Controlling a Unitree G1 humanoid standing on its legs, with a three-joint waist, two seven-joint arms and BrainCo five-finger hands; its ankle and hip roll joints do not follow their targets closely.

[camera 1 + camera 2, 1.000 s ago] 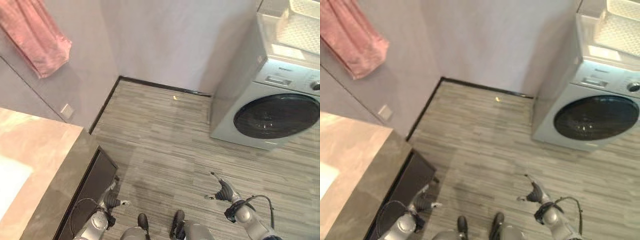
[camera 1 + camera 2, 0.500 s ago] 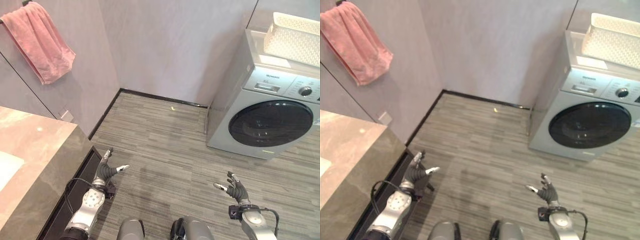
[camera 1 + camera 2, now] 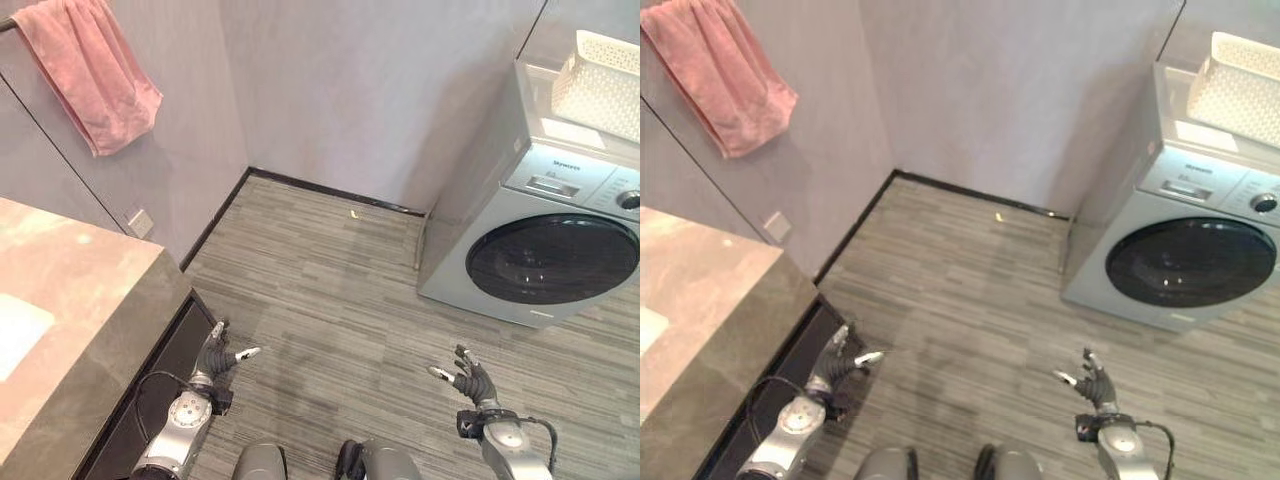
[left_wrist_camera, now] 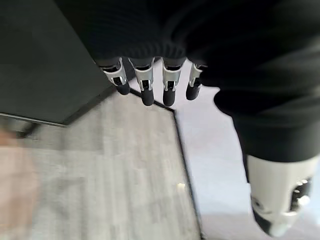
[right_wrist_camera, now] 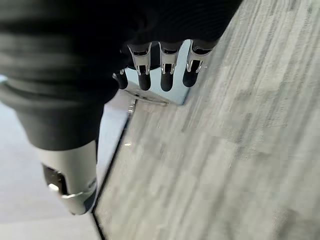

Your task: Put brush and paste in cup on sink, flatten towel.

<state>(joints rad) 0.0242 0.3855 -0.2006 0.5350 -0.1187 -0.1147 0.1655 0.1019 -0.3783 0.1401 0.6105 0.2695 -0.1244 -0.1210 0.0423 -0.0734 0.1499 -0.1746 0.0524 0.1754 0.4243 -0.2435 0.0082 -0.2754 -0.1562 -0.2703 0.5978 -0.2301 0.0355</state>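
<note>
**Hanging low and empty, both robot hands over the bathroom floor**

Standing by the wall, I see the left robot hand point(image 3: 215, 357) at the lower left of the frame, just beside the dark front of the vanity point(image 3: 165, 365). Its fingers point(image 4: 145, 87) are straight and spread apart, with the thumb out to the side, and it holds nothing. The right robot hand point(image 3: 470, 380) is at the lower right, over the grey plank floor point(image 3: 330, 290), well apart from the left one. Its fingers point(image 5: 167, 75) are likewise relaxed and apart, empty.

The towel point(image 3: 92, 70) is pink and hangs in folds at the upper left of the frame, on the wall above the sink side. It is bunched, not spread flat. Below it, at the left edge, lies the marbled brown surface point(image 3: 70, 300), with a pale patch of the sink point(image 3: 20, 335) at the far left. I cannot see a brush, paste or cup on the part of the surface that is visible.

At the right of the frame stands a washer point(image 3: 545, 240) with a dark round door, set against the wall. A white basket point(image 3: 600, 70) sits on top of it at the upper right. A small yellow scrap point(image 3: 353, 212) lies on the floor near the back wall.
</note>
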